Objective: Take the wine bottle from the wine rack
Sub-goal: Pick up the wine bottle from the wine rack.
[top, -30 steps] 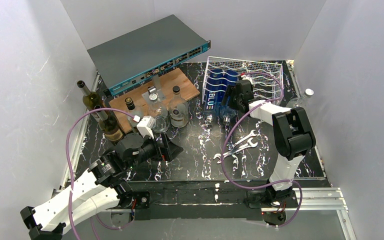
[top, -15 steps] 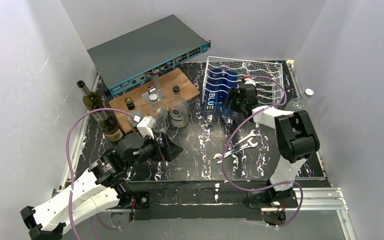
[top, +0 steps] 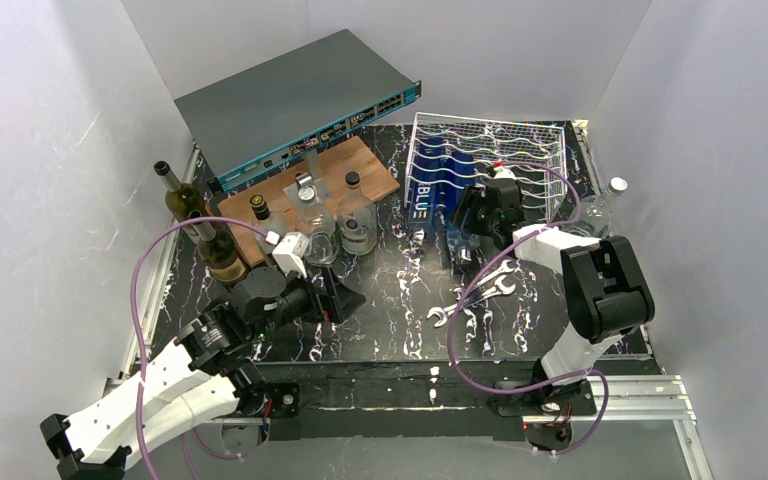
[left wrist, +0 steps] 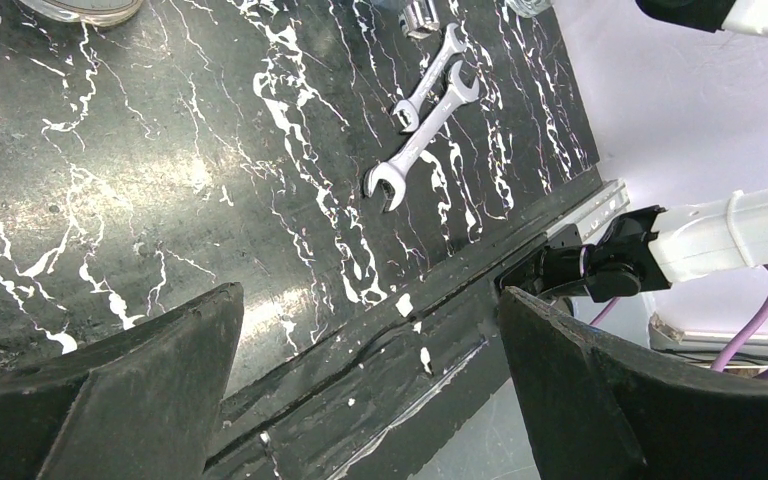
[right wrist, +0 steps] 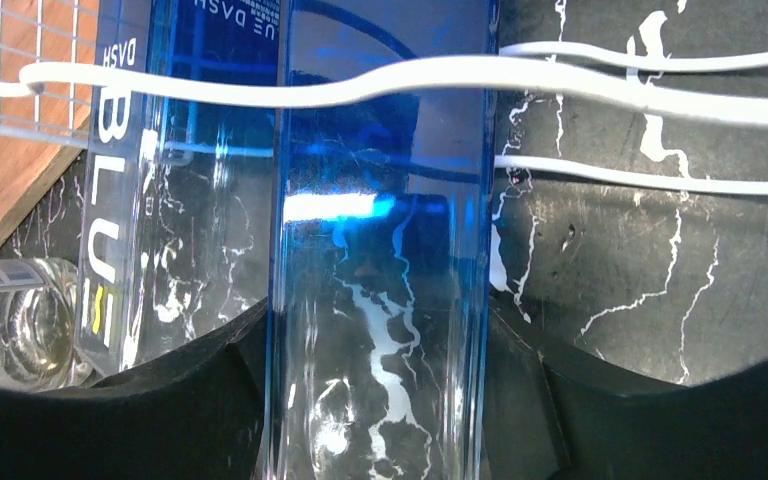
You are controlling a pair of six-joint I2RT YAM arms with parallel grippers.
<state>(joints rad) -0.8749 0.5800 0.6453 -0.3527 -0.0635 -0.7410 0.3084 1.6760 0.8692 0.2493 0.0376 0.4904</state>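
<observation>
The white wire wine rack (top: 532, 150) stands at the back right. Two blue glass bottles lie in its left side. My right gripper (top: 460, 215) is shut on the right one, the blue wine bottle (top: 452, 180), at the rack's near edge. In the right wrist view this bottle (right wrist: 380, 300) fills the gap between both fingers (right wrist: 210, 390). It passes under a wavy rack wire (right wrist: 600, 75). The second bottle, marked BLUE (right wrist: 150, 200), lies beside it on the left. My left gripper (top: 345, 297) is open and empty over the table's near left; in its wrist view (left wrist: 368, 300) nothing lies between the fingers.
A grey network switch (top: 300, 100) leans at the back left. A wooden board (top: 345, 165) holds several glass bottles and jars. Two dark wine bottles (top: 190, 215) stand at the far left. Wrenches (top: 475, 290) lie near the right arm, and a clear bottle (top: 600, 200) lies right of the rack.
My right gripper has drawn back toward the near right with the blue bottle in it, sliding it partly out of the rack. The left arm has not moved.
</observation>
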